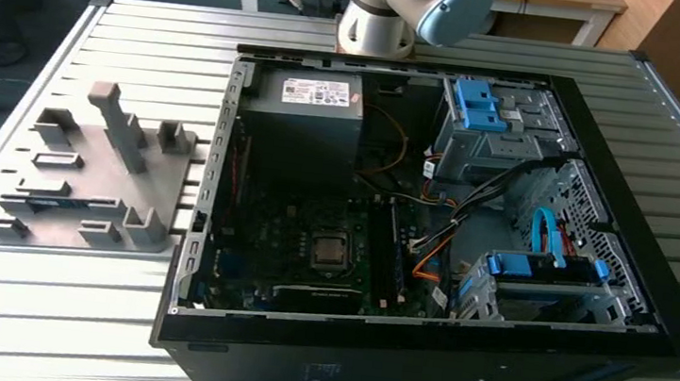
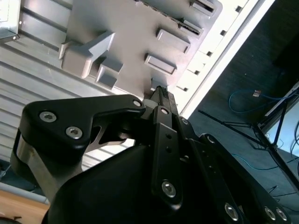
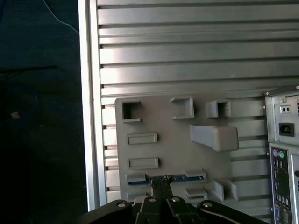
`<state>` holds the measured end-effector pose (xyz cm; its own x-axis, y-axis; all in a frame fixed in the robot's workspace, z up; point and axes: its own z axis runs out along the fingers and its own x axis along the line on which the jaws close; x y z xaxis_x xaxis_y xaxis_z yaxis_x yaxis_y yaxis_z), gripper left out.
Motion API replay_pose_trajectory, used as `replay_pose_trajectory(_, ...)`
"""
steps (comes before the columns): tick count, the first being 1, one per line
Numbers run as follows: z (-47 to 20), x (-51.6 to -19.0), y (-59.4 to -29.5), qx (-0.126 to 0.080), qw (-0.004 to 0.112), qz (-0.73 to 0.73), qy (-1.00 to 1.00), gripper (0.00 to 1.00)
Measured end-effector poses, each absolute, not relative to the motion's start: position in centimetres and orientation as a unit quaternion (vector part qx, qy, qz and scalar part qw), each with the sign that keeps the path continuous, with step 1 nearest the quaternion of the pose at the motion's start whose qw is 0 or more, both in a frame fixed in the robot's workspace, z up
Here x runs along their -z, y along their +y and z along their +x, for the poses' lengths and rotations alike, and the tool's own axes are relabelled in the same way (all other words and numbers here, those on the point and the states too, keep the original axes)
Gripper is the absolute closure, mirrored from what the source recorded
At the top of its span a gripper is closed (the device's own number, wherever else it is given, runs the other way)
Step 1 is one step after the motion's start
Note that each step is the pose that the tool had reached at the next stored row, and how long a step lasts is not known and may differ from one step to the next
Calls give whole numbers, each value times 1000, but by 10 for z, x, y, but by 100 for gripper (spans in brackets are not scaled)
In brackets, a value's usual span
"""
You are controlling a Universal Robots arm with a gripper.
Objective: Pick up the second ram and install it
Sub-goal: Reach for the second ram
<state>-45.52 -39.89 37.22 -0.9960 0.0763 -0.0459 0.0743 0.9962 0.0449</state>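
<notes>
The gripper (image 3: 161, 186) is pinched narrow with nothing between its fingers, and hangs above the grey fixture plate (image 3: 173, 156) on the desk (image 3: 187, 56). The second ram (image 3: 189, 178) sits just beyond the fingertips, seated in the plate's holders. Its long axis runs crosswise to the gripper, with 1 end reaching out on each side. The open computer case (image 1: 438, 220) stands beside the plate.
</notes>
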Motion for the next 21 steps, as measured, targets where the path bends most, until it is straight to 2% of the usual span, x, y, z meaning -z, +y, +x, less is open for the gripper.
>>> replay_pose_trajectory(7,-454,-370,-399,12,25,36,999,90)
replay_pose_trajectory(21,-454,-357,-399,15,25,36,999,90)
